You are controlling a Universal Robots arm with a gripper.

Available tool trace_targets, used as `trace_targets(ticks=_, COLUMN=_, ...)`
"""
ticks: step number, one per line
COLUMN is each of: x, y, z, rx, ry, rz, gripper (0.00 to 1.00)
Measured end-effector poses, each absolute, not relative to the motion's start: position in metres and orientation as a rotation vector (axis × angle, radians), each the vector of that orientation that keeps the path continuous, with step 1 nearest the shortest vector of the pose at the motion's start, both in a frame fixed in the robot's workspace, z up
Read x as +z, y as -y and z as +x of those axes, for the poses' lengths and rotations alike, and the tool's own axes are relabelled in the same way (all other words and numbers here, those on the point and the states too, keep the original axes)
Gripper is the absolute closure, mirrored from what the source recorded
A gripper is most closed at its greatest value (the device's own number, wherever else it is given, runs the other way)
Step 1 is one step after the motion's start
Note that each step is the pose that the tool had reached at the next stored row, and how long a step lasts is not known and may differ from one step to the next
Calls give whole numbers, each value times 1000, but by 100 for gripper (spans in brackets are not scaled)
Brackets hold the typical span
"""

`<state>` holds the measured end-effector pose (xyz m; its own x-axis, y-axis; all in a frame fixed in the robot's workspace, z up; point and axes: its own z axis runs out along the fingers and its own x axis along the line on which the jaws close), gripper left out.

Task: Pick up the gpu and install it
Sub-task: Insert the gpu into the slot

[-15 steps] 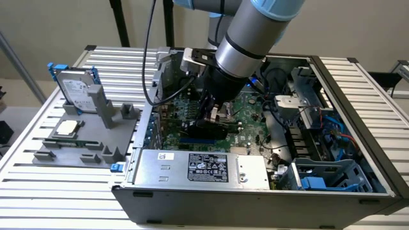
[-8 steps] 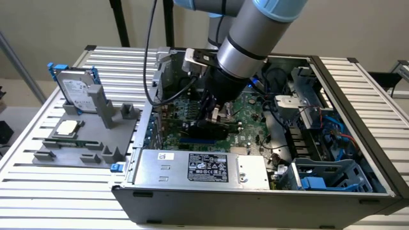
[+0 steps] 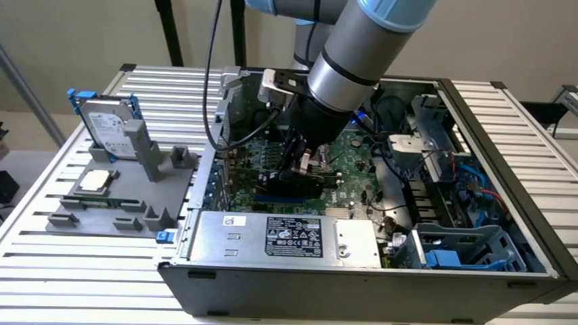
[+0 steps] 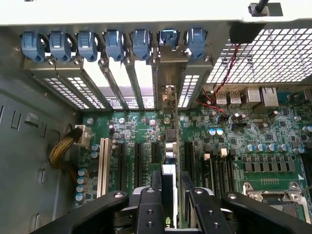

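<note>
1. The gripper (image 3: pixel 301 172) was seen lowered inside the open computer case (image 3: pixel 361 288), above the motherboard (image 3: pixel 348 152).
2. The gpu (image 4: pixel 169 146) was held upright, edge-on, pinched between the fingers (image 4: pixel 156 183).
3. Its bracket (image 4: pixel 168 73) was placed against the rear slot openings, under the blue clips (image 4: pixel 114 44).
4. The hard drive (image 3: pixel 108 125) was seen standing on the grey fixture (image 3: pixel 118 210), outside the case.

gpu (image 4: pixel 169 141) lower edge below claw (image 4: pixel 170 181) fingers (image 4: pixel 157 183)
</note>
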<state>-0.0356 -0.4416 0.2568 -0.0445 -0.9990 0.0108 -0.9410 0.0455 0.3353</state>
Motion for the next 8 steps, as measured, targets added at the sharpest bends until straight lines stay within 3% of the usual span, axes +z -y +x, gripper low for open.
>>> trace_targets(ticks=8, x=256, y=442, z=-37, rx=-348, ry=2081, rz=1987, gripper=74)
